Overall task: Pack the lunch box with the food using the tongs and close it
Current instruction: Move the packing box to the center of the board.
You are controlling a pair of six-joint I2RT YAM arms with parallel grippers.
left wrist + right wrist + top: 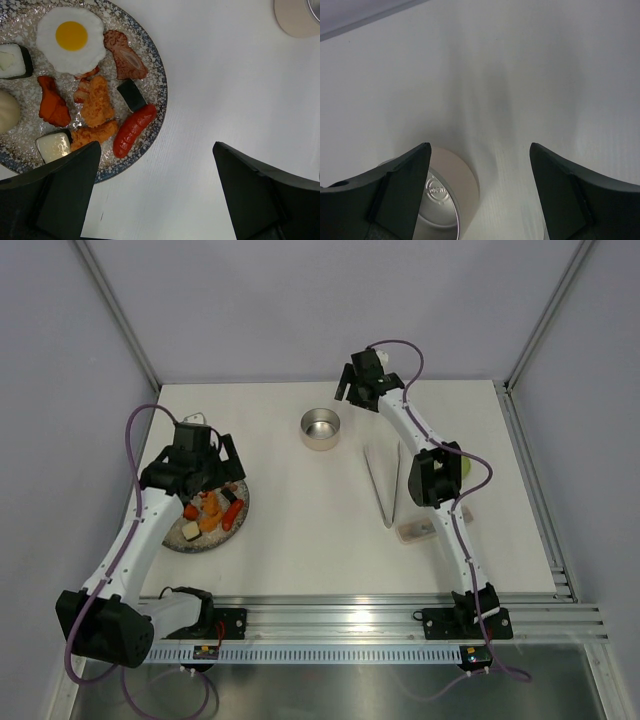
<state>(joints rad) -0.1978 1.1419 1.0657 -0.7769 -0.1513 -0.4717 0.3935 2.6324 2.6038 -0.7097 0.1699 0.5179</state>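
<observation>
The lunch box (321,429), a small round steel tin, stands open at the back middle of the table; its rim shows in the right wrist view (440,200) by my left finger. My right gripper (350,388) (480,195) hovers open just beyond it, holding nothing. The tongs (383,485) lie flat on the table, right of centre. The food lies on a speckled plate (238,502): fried egg (71,39), red sausage (134,130), orange chunks (97,102), brownish piece (125,60), white cube (52,146). My left gripper (212,472) (157,195) hangs open over the plate's edge (155,100).
A translucent plastic case (417,531) lies near the joined end of the tongs. A pale green lid (466,467) peeks out behind the right arm. A rice piece (10,60) and a white bun (6,110) also sit on the plate.
</observation>
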